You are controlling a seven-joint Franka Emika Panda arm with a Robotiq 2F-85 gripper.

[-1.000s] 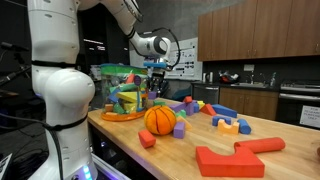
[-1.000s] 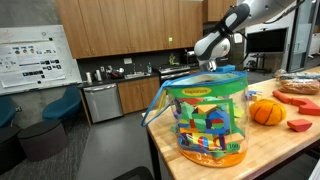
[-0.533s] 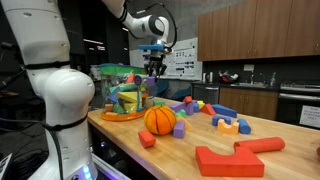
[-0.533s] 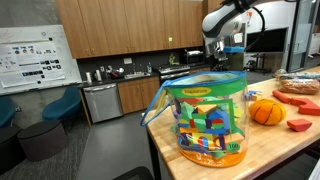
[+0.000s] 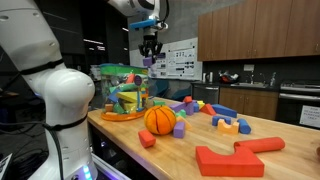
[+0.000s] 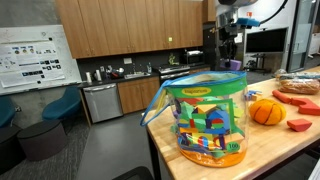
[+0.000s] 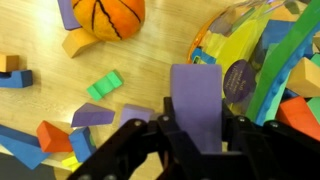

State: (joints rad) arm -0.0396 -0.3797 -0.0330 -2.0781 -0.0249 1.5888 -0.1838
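My gripper (image 5: 151, 50) is raised high above the wooden table, near the clear plastic tub of foam blocks (image 5: 122, 93). In the wrist view the gripper (image 7: 197, 135) is shut on a purple foam block (image 7: 195, 100), with the jaws pressed on both its sides. Below it lie the tub's open rim (image 7: 215, 20) and its coloured blocks. In an exterior view the gripper (image 6: 228, 35) hangs behind and above the tub (image 6: 207, 118). An orange basketball-like ball (image 5: 160, 119) sits beside the tub, and it also shows in the wrist view (image 7: 107, 15).
Loose foam blocks lie on the table: a green one (image 7: 103, 86), a purple one (image 7: 92, 115), red ones (image 5: 230, 160) and blue and yellow ones (image 5: 228, 124). The tub has an orange lid base (image 5: 120, 116). Kitchen cabinets (image 5: 250, 40) stand behind.
My gripper has risen steadily with the purple block, from below the tub's rim to just above it.
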